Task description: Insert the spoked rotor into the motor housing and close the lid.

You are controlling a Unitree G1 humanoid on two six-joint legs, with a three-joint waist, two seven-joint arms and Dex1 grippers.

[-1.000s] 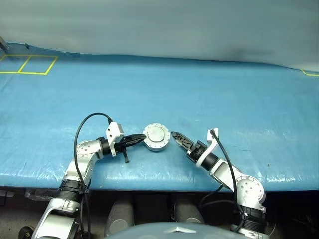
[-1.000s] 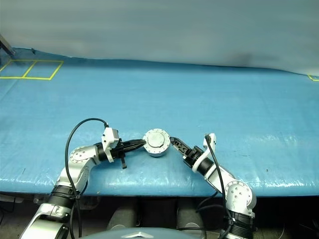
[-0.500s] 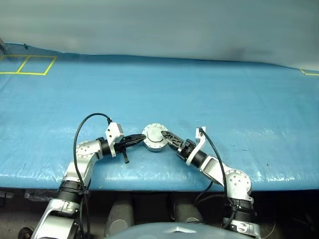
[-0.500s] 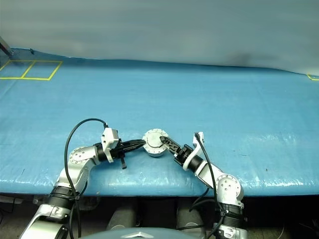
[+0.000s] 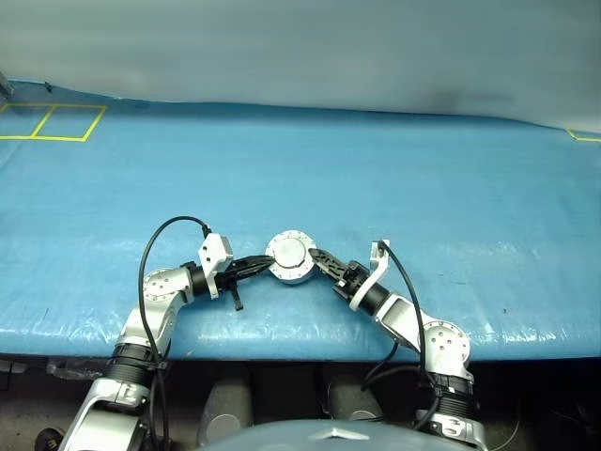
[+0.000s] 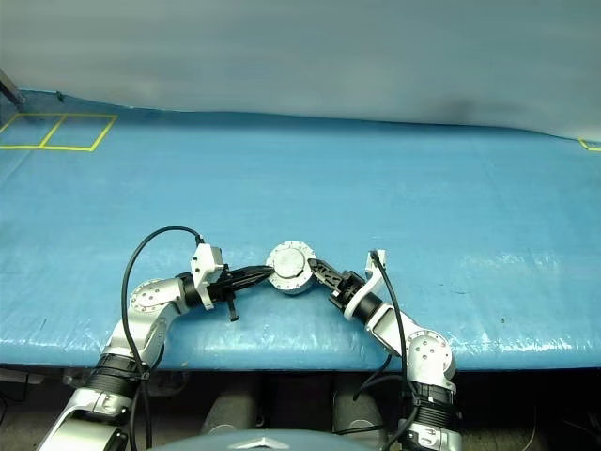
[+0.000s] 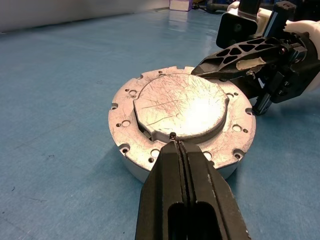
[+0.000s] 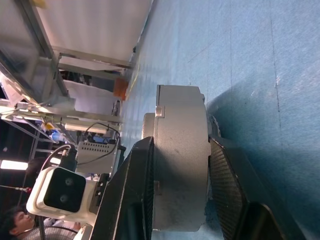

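Note:
The motor housing (image 5: 288,258) is a short silver-grey cylinder standing near the front edge of the blue table (image 5: 394,178). The plain grey lid (image 7: 180,107) lies on top of it, inside the bolt-hole rim. The spoked rotor is hidden. My left gripper (image 5: 264,265) is shut, and its tip (image 7: 176,144) touches the housing's left rim. My right gripper (image 5: 315,255) comes in from the right, one finger (image 7: 225,52) lying over the top rim. In the right wrist view its two fingers (image 8: 132,190) clamp the housing (image 8: 180,150) between them, top and underside.
Yellow tape squares (image 5: 56,120) mark the far left corner of the table. The table's front edge (image 5: 300,343) runs just behind both arms. A black cable (image 5: 164,235) loops above the left arm. Beyond the table a person (image 8: 15,220) is beside shelving.
My right gripper has moved left from beside the housing onto it, and its fingers have closed on the housing. The left gripper has stayed put, shut against the rim.

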